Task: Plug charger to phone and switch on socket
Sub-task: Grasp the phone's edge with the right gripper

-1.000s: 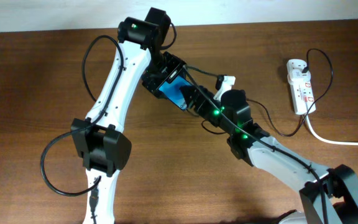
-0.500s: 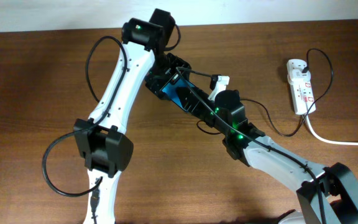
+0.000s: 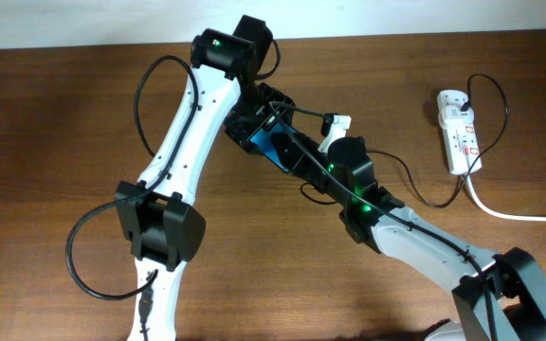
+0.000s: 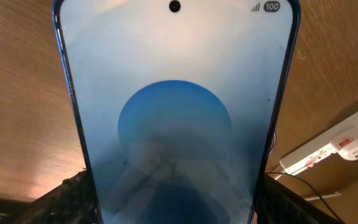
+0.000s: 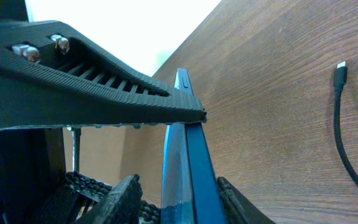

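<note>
The phone (image 3: 275,144), with a light-blue screen, is held off the table at mid-back between both arms. My left gripper (image 3: 254,118) is shut on its two long edges; in the left wrist view the phone (image 4: 174,112) fills the frame between the fingers (image 4: 173,202). My right gripper (image 3: 297,156) straddles the phone's edge (image 5: 188,155), its fingers (image 5: 179,186) open with a gap on one side. The charger's black plug tip (image 5: 340,66) lies loose on the wood, and its cable (image 3: 444,201) runs toward the socket (image 3: 461,133) at the right.
The socket's thick white cord (image 3: 519,216) runs off the right edge. The socket also shows in the left wrist view (image 4: 328,146) with a white plug in it. A wooden table (image 3: 64,123) lies under everything. My left arm's black cables loop at the left.
My right gripper has closed partway on the phone. My left arm has shifted slightly right with the phone. Little has changed in the last half second.
</note>
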You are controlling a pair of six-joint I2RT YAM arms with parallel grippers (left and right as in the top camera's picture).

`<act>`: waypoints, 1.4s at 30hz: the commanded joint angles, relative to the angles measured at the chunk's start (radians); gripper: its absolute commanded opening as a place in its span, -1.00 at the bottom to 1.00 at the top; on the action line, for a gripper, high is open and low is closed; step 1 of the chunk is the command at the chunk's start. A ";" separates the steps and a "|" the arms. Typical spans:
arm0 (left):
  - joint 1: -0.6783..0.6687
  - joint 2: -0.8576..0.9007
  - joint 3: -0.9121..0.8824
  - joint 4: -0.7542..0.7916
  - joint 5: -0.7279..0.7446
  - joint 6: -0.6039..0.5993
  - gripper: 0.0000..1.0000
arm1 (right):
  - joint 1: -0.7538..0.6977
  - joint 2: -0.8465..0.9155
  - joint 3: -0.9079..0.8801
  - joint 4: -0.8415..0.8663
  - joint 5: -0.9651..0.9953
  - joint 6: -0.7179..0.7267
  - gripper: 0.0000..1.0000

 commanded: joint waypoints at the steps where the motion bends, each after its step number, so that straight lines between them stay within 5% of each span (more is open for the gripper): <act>1: -0.002 -0.002 0.021 -0.011 -0.005 -0.010 -1.00 | 0.006 0.007 0.018 0.006 0.014 -0.008 -0.21; 42: -0.002 -0.002 0.021 -0.014 0.013 -0.009 -0.95 | 0.005 0.007 0.018 0.020 -0.018 -0.007 -0.92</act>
